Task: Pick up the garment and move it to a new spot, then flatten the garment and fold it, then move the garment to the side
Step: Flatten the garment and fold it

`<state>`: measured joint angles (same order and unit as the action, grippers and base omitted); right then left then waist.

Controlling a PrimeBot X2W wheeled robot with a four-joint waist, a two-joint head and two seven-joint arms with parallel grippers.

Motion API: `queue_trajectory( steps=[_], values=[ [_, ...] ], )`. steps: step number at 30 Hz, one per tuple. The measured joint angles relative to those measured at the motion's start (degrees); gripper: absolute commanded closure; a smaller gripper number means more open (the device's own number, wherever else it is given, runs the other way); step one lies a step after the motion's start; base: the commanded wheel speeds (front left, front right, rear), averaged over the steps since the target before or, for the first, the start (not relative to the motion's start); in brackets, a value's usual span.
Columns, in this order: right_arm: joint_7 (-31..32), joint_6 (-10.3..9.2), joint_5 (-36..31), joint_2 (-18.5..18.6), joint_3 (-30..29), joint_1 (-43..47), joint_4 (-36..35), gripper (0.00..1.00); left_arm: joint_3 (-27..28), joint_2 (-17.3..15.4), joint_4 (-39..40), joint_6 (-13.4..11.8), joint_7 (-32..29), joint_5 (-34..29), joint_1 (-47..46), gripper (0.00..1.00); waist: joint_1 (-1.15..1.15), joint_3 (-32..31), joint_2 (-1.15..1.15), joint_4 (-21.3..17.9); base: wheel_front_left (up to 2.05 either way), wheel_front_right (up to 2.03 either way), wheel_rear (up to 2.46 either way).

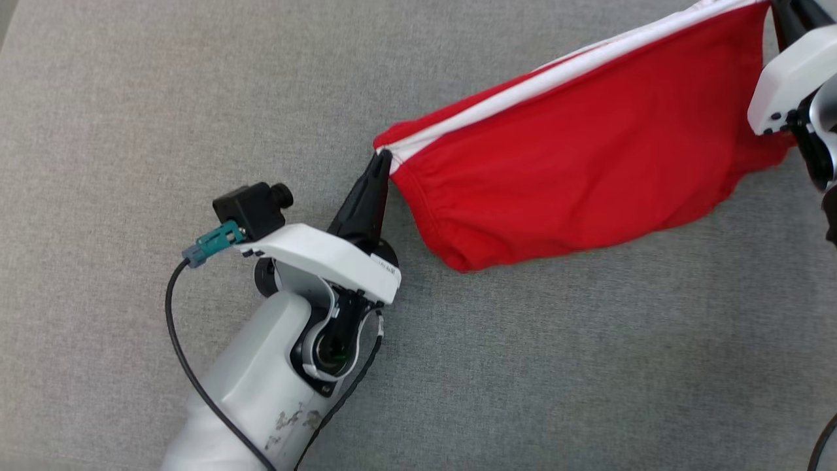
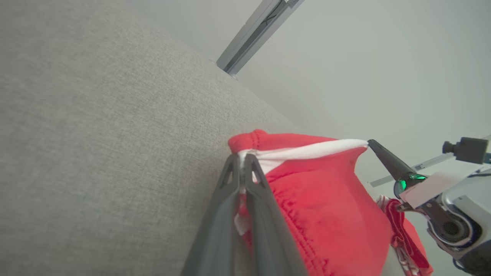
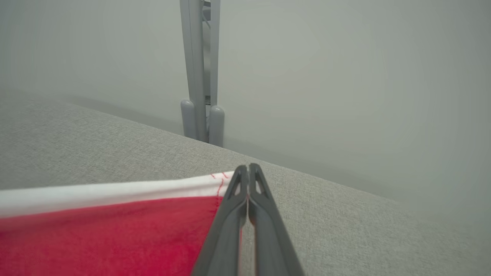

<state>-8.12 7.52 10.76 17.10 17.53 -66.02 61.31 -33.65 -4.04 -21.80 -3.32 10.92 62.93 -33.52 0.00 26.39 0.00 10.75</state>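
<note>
Left gripper (image 1: 381, 160): pinched shut on left end of white side stripe, no gap betw. fingers (image 2: 226, 203) in left wrist view. Right gripper (image 1: 785, 19): likewise closed tight on other end of band, far right. Same in right wrist view, fingers (image 3: 232, 214) pressed together w/ band corner beside tips.

Red garment (image 1: 588, 157): strung betw. the two, band taut along top, red body sagging below, over right half of grey cloth-covered table (image 1: 131, 131). Lowest fold: brushing table or just clear, can't tell.

Judged step: about to set down in place. Fold not yet begun.

Risks from here:
- Thin pinch at both ends, esp. left: only a sliver of band + seam in tips. Arms pulled further apart → likely slip-out, one-sided dangle, crumpled landing.
- Uneven lowering, one end first → bunched fabric, leg opening tucked under, harder flattening.
- Sagging part dragged across rough table cloth → hem rolled under or whole piece twisted.
- Arms brought too close → slack, layers collapsing on themselves.
- Release too high → flop, shape lost.

Best kept level, tension modest, lowered slowly, let go only once flat on table.
</note>
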Motion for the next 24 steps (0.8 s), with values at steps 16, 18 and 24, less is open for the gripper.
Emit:
queue_trajectory(
  steps=[16, 18, 24],
  values=[
    [-6.17, -0.01, -0.24, -3.35, 1.51, -4.26, 7.93, 0.0, -3.58, 0.49, -7.03, 0.7, 2.6, -4.83, -4.48, 0.0, 0.0, 0.74, 0.0, -0.21, 0.0, 0.0, 0.0],
    [-6.6, -0.01, 0.13, -3.6, 1.41, -3.54, 6.38, 0.0, -3.8, -0.46, -7.05, -0.26, 3.33, -7.46, -4.46, 0.0, 0.0, -0.14, 0.0, -0.61, 0.0, 0.0, 0.0],
    [-6.87, -0.01, 3.46, -4.81, -0.33, 9.03, -9.65, 0.0, -1.08, -3.81, 1.56, -6.84, 4.04, -22.01, 2.41, 0.0, 0.0, -5.5, 0.0, -2.37, 0.0, 0.0, 0.0]
  ],
)
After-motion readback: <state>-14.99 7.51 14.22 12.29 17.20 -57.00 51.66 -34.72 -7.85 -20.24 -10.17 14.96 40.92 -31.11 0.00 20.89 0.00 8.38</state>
